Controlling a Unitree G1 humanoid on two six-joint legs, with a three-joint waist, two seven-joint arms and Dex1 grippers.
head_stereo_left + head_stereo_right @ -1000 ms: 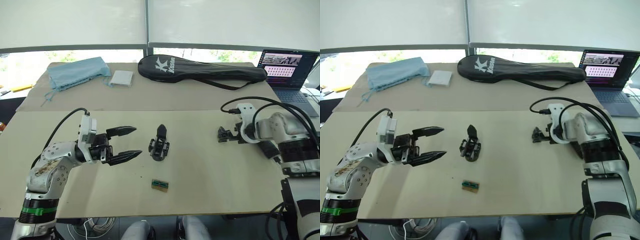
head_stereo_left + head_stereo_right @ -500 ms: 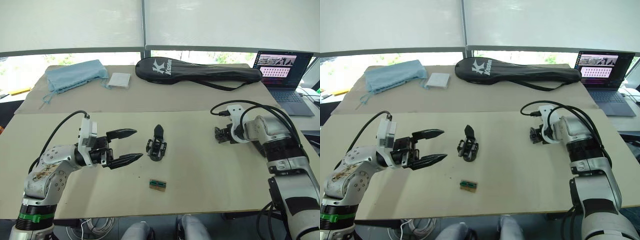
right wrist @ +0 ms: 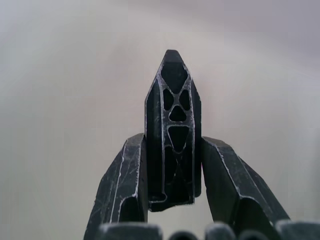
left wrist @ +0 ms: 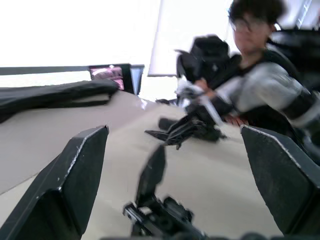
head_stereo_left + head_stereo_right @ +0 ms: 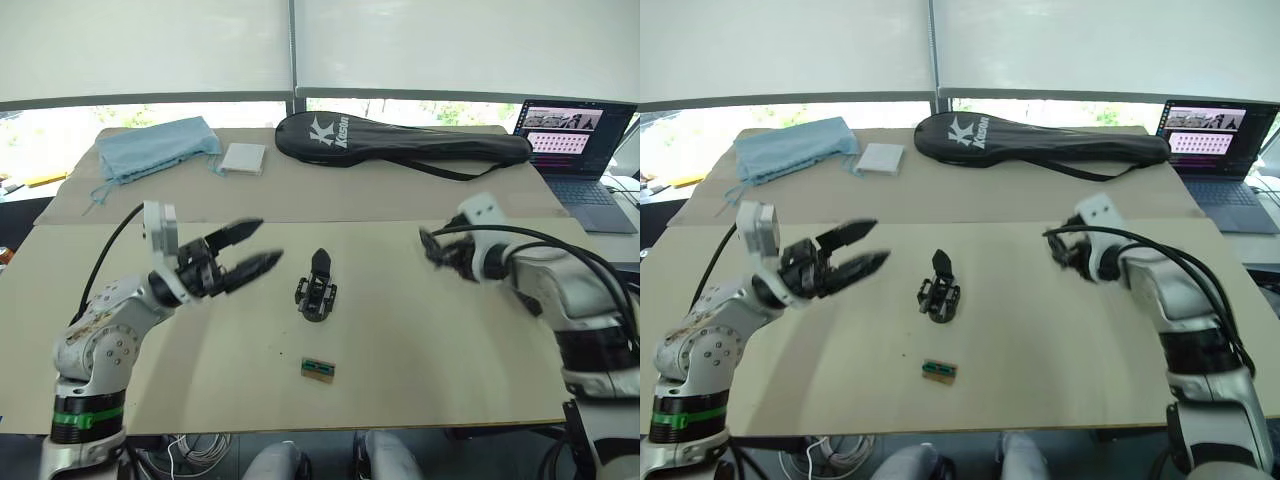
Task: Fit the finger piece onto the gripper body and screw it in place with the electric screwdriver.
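The right hand [image 3: 172,200] pinched the finger piece [image 3: 172,130] above the tabletop [image 5: 450,330] at right of frame, the left hand [image 5: 245,255] gaped empty beside the centre-frame gripper body [image 5: 317,287], so fitting and screwing remained undone.

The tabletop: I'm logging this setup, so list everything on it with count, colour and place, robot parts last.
gripper body: one, black, table centre
small block: one, green and tan, nearer the table's front edge than the gripper body
racket bag: one, black, far side
cloth: one, light blue, far left
flat square: one, white, beside the cloth
laptop: one, open, far right
finger piece: one, black, in the right hand
left hand: open, left of the gripper body
right hand: shut on the finger piece
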